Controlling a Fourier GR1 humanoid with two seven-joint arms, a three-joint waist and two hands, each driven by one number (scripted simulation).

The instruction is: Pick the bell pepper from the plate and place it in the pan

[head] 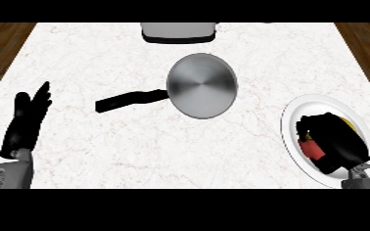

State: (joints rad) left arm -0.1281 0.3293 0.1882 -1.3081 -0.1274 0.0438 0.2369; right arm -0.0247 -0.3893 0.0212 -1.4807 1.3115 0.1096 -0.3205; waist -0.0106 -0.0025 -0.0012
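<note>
Now right hand (334,144) curled round bell pepper (312,149) on plate (292,121).

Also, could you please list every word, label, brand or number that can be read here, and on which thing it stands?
None: no text shows on the pan, plate, pepper, counter or the grey box at the far edge.
</note>
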